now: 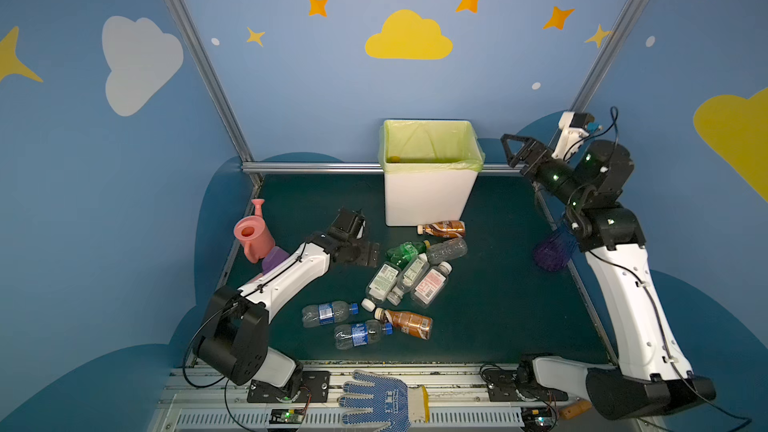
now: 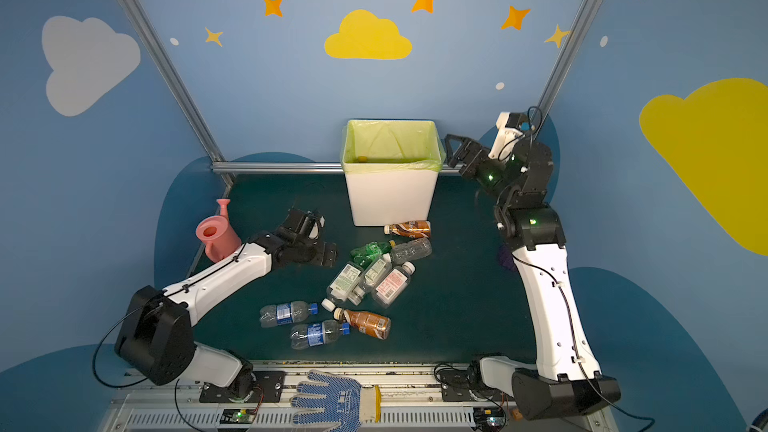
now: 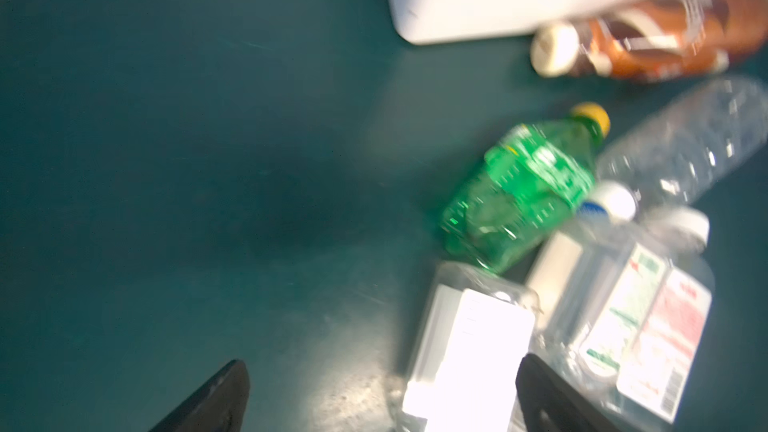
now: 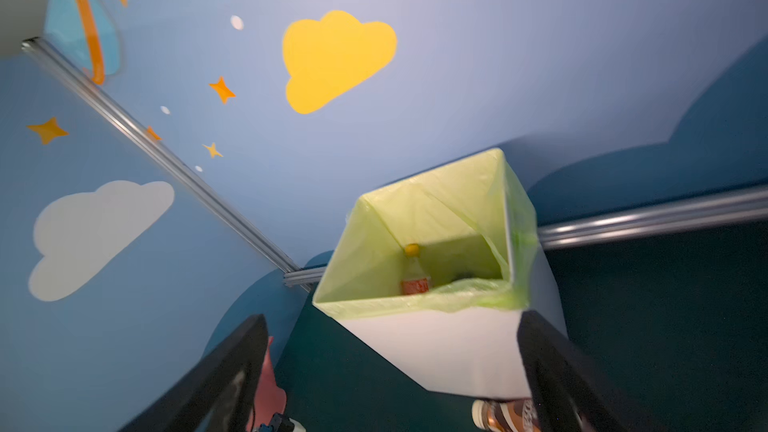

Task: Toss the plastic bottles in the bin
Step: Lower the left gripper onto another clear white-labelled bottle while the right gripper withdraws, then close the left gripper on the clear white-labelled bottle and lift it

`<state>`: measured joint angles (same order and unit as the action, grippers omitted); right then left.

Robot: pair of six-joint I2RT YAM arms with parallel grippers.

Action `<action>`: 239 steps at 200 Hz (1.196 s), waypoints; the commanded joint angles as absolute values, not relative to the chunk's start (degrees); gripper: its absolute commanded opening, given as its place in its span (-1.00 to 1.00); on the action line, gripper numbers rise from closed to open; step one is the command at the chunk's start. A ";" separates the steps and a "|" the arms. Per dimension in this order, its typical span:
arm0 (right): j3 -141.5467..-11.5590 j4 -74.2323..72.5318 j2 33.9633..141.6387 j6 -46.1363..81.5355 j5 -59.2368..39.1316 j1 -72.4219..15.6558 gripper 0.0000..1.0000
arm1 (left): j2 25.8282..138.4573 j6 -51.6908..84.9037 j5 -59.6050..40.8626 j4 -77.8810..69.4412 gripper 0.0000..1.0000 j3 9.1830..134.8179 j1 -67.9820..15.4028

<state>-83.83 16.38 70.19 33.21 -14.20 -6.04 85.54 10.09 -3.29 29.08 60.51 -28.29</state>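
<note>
Blue cloud-&-star walls [image 1: 332, 97] ring a dark green desk [image 1: 490, 317]. We see the white bin [image 1: 428, 201] at the back w/ one bottle [image 4: 414, 280] inside. The other plastic bottles [image 1: 397, 280] lie in front of it. The left hand [image 3: 382, 367] is spread wide & empty (low by the pile). The right hand [image 4: 392, 320] is spread wide & empty, nr the bin rim.

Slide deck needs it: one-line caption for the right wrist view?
Open right pincer faces the lined bin, one orange-labelled bottle already inside, a brown bottle lying at its base.
</note>
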 commanded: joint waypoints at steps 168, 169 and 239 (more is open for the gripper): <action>-43.27 18.72 57.22 41.41 -15.20 2.44 0.89 | 101.23 8.75 6.45 39.18 0.60 66.60 -39.51; -43.26 18.72 57.22 41.40 -15.20 2.41 0.89 | 101.29 8.81 6.56 39.24 0.59 66.61 -39.53; -42.75 19.33 57.40 41.13 -15.23 2.55 0.89 | 101.01 10.64 9.96 39.56 0.41 64.52 -36.08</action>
